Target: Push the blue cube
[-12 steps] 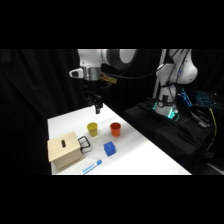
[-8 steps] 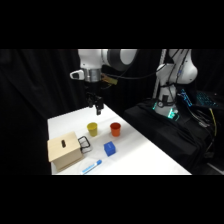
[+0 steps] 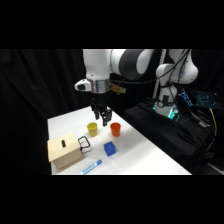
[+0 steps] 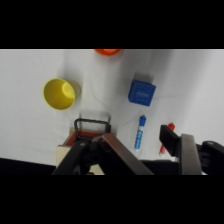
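Note:
The blue cube (image 3: 109, 148) sits on the white table (image 3: 150, 155) in front of the two small cups, and shows at the upper right of the wrist view (image 4: 142, 92). My gripper (image 3: 104, 117) hangs above the table between the yellow cup (image 3: 92, 129) and the orange cup (image 3: 115, 129), behind the cube and well above it. Its fingers (image 4: 175, 145) stand apart with nothing between them, so the gripper (image 4: 145, 150) is open. Nothing touches the cube.
A tan box (image 3: 65, 150) with a black handle (image 3: 84, 143) stands left of the cube. A slim light-blue and white marker (image 3: 91, 166) lies near the front edge. The yellow cup (image 4: 60, 93) and the orange cup (image 4: 106, 51) also show in the wrist view.
The gripper has come down and a little toward the front right, ending between the two cups. The cube, cups, box and marker have not moved.

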Tool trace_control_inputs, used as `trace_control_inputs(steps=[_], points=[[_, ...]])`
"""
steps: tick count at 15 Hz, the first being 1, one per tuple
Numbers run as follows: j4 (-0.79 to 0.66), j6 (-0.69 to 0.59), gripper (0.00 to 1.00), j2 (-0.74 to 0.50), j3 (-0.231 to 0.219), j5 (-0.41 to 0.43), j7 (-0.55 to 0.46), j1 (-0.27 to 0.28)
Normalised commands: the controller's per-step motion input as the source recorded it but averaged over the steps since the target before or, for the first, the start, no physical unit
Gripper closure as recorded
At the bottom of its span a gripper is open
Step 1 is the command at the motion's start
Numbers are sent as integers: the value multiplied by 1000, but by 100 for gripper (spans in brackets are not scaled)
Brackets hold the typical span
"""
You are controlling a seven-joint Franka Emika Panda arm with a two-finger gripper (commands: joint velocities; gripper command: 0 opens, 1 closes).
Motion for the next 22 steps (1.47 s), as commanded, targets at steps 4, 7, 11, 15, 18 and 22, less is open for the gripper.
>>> trace_control_inputs(steps=[4,7,11,15,18,22], points=[[4,180,80,107,41,-101,97,44],[1,293,100,180,18,-79,79,21],[7,332,100,227,-1,-37,39,-12],[-16,303,100,202,22,25,-10,-22],[-18,278,100,176,49,60,-38,-25],[-3,232,100,154,62,85,-73,-51]])
